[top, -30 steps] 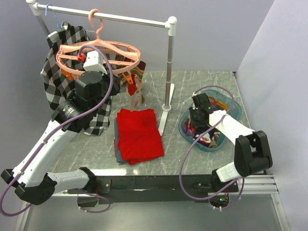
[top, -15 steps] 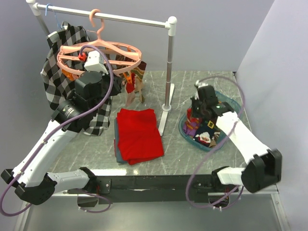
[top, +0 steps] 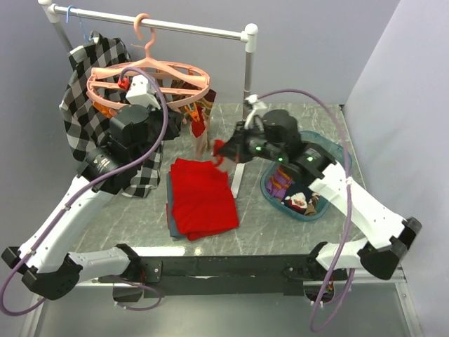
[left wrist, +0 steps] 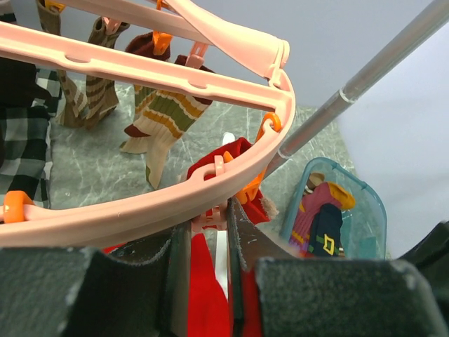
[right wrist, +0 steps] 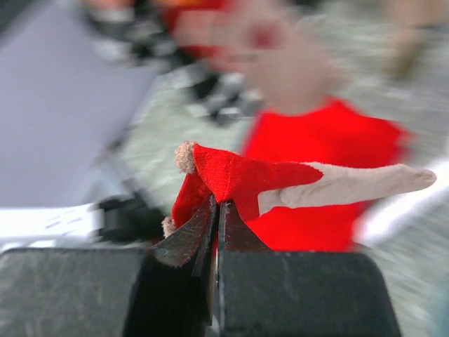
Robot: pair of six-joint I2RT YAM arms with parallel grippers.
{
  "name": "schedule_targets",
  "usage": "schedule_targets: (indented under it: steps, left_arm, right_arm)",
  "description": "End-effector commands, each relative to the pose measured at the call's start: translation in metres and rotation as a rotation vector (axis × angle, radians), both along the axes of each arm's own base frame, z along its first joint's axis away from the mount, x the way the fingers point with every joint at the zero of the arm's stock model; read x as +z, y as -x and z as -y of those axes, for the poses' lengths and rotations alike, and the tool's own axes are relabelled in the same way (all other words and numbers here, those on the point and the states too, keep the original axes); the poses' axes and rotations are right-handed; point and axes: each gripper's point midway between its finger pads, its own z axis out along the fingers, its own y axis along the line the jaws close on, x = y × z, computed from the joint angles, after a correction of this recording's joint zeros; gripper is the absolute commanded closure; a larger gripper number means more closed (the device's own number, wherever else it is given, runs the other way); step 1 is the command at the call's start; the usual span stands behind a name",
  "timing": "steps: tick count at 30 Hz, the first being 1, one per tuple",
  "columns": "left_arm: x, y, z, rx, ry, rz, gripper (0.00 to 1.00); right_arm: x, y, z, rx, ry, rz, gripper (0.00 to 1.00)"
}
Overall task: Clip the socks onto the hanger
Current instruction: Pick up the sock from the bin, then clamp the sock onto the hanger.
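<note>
The pink hanger (top: 149,76) hangs by its hook from the rail, with brown striped socks (left wrist: 165,119) clipped under it. My left gripper (left wrist: 210,223) is raised beneath the ring (left wrist: 140,203) and shut on a pink clip; in the top view it (top: 140,87) sits under the ring's left part. My right gripper (right wrist: 217,205) is shut on a red sock (right wrist: 238,175) with a cream toe and pompoms. It holds the sock (top: 219,149) in the air right of the hanger, above the red cloth. More socks (top: 295,191) lie in the teal basket.
The white rail stand's post (top: 246,98) and foot stand just behind my right gripper. A folded red cloth (top: 203,196) lies mid-table. A checked shirt (top: 88,98) hangs at the left. The teal basket (top: 335,151) sits at the right, by the wall.
My right arm has lifted out of the basket and swung left with the red sock, up beside the hanger. My left arm has stayed at the ring.
</note>
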Motion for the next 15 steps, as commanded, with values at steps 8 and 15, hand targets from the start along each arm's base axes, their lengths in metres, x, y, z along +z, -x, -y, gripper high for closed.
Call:
schedule_targets:
  steps: [8, 15]
  left_arm:
    - [0.022, 0.013, 0.003, -0.059, 0.068, 0.078, 0.98]
    - [0.018, 0.019, -0.002, -0.057, 0.074, 0.086, 0.98]
  right_arm:
    - [0.058, 0.024, -0.111, 0.248, -0.291, -0.070, 1.00]
    - [0.059, -0.010, -0.116, 0.139, -0.289, -0.066, 1.00]
